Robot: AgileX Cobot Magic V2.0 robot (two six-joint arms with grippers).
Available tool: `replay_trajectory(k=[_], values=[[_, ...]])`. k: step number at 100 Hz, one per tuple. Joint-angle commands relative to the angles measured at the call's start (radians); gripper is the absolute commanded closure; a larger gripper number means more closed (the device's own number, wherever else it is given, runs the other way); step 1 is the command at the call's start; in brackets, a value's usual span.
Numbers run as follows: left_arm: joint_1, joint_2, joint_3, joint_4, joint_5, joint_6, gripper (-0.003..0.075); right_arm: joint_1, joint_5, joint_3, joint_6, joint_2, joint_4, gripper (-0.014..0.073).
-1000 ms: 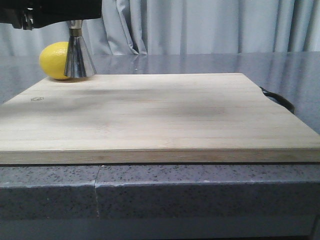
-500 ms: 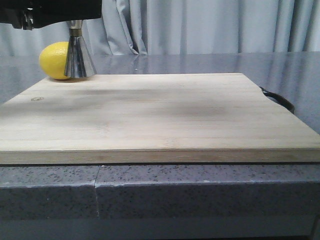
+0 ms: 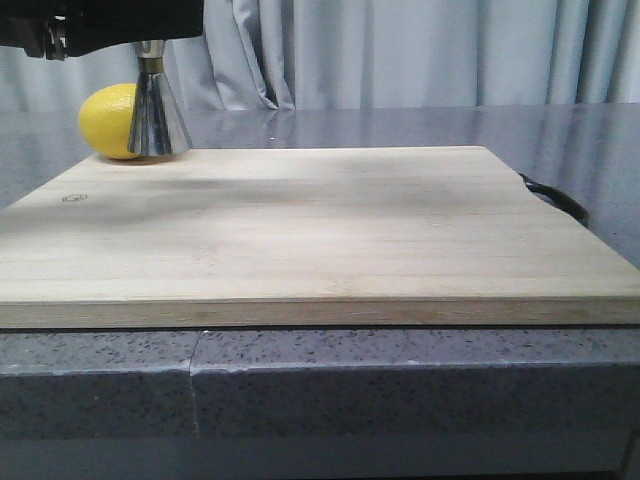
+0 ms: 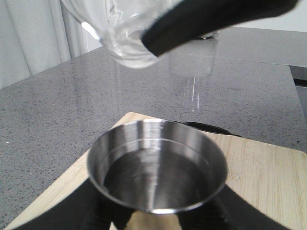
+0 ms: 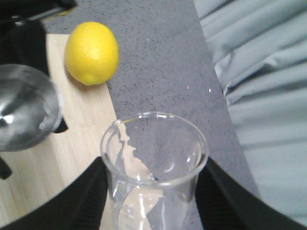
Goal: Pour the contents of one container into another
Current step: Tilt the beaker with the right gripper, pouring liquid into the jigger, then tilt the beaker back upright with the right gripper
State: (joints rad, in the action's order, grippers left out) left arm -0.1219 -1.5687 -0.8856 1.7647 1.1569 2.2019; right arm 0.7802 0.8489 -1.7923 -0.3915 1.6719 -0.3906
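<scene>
The steel jigger (image 3: 158, 115) is held above the far left corner of the wooden board (image 3: 320, 230). Only its lower cone shows in the front view, under the black left arm. In the left wrist view its upper cup (image 4: 156, 172) sits between the dark fingers of my left gripper (image 4: 156, 213), which is shut on it. Clear liquid lies in the cup. The glass beaker (image 4: 127, 33) hangs above and beyond the jigger. My right gripper (image 5: 153, 196) is shut on the beaker (image 5: 153, 163), which looks empty. The jigger (image 5: 24, 110) is beside it.
A yellow lemon (image 3: 105, 120) lies on the wooden board just behind the jigger, also seen in the right wrist view as the lemon (image 5: 91, 52). A black handle (image 3: 555, 195) sticks out at the board's right edge. Grey curtains hang behind the counter.
</scene>
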Motion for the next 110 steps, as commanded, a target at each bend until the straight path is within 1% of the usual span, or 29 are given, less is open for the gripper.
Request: replay_trajectory(k=[1, 15, 26, 47, 57, 71, 87, 101, 110], values=[[-0.01, 0.043, -0.026, 0.099, 0.089, -0.011, 0.043, -0.044, -0.052, -0.035, 0.178, -0.078, -0.02, 0.0301], [-0.01, 0.043, -0.026, 0.099, 0.089, -0.011, 0.043, -0.138, -0.052, 0.02, 0.384, -0.142, 0.008, 0.0301], [-0.01, 0.043, -0.026, 0.099, 0.089, -0.011, 0.043, -0.211, -0.108, 0.115, 0.471, -0.212, 0.023, 0.0301], [-0.01, 0.043, -0.026, 0.099, 0.089, -0.011, 0.043, -0.314, -0.337, 0.387, 0.618, -0.359, 0.027, 0.0301], [-0.01, 0.043, -0.026, 0.099, 0.089, -0.011, 0.043, -0.345, -0.489, 0.543, 0.679, -0.409, 0.027, 0.0302], [-0.01, 0.043, -0.026, 0.099, 0.089, -0.011, 0.043, -0.37, -0.714, 0.733, 0.718, -0.438, 0.03, 0.0301], [-0.01, 0.043, -0.026, 0.099, 0.089, -0.011, 0.043, -0.394, -0.935, 0.873, 0.718, -0.429, 0.065, 0.0301], [-0.01, 0.043, -0.026, 0.099, 0.089, -0.011, 0.043, -0.425, -1.061, 0.943, 0.718, -0.398, 0.087, 0.0301], [-0.01, 0.043, -0.026, 0.099, 0.089, -0.011, 0.043, -0.443, -1.108, 0.966, 0.718, -0.366, 0.087, 0.0301]])
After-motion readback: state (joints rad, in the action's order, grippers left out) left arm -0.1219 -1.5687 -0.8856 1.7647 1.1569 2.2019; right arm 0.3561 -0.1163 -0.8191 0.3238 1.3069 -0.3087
